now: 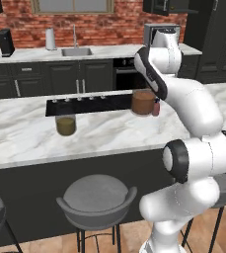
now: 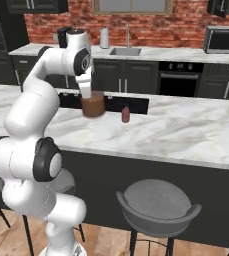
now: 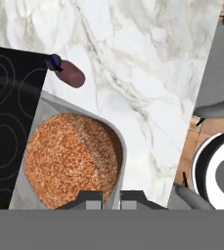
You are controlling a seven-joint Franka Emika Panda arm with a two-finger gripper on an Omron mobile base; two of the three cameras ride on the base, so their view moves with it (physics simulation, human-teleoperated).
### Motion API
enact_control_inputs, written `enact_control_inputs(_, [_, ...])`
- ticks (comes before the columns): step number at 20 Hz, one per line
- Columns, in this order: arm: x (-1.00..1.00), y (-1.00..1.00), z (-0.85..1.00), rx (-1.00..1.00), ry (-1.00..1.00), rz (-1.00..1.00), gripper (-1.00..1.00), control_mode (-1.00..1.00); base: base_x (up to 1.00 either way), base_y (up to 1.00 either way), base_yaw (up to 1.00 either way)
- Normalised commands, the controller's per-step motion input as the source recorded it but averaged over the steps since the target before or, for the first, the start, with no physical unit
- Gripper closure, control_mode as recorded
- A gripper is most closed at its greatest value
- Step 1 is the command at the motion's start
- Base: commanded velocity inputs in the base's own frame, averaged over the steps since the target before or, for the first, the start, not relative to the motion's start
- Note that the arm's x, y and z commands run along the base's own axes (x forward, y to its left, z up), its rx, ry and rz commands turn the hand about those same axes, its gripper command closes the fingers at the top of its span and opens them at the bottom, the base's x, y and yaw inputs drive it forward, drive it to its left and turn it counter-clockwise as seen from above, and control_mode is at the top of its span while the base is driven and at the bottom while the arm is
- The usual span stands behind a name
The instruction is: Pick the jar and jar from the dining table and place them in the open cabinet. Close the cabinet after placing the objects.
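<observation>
- the hand (image 2: 87,95) is clenched on the rim of the reddish-brown jar (image 1: 143,102); the hand view looks straight down into the jar's grainy filling (image 3: 70,158), with the two finger tips pinched together at the near wall of the glass.
- in both base views that jar hangs just below the hand, and seems to be lifted a little off the worktop (image 1: 20,131), over the edge of the black cooktop (image 1: 90,105); whether its base is fully clear of the surface is hard to tell.
- the olive-yellow jar (image 1: 65,124) stands untouched on the worktop, well apart from the hand, out to its side along the cooktop's front edge.
- a small reddish bottle (image 2: 125,114) stands just beside the held jar, near the hand; it is no part of the job.
- judged from this: the first pick is made or nearly so, and nothing is stowed yet.
- left to do: carry this jar to the cabinet, set it on the shelf, come back for the olive-yellow jar, stow it too, then close the doors.
- the open cabinet itself cannot be made out here, so the base likely has to drive before any placing.
</observation>
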Motion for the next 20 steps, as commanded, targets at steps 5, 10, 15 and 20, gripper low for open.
enact_control_inputs(5, [-0.70,-0.42,0.03,0.08,-0.12,-0.06,1.00,-1.00,0.00,0.00,0.00])
enact_control_inputs(10, [-0.81,-0.19,0.12,0.03,-0.07,-0.09,1.00,-1.00,0.00,0.00,0.00])
enact_control_inputs(15, [-0.81,-0.10,0.15,0.00,-0.05,-0.09,1.00,-1.00,0.00,0.00,0.00])
enact_control_inputs(20, [-0.57,0.00,0.16,0.00,-0.07,-0.05,1.00,-1.00,0.00,0.00,0.00])
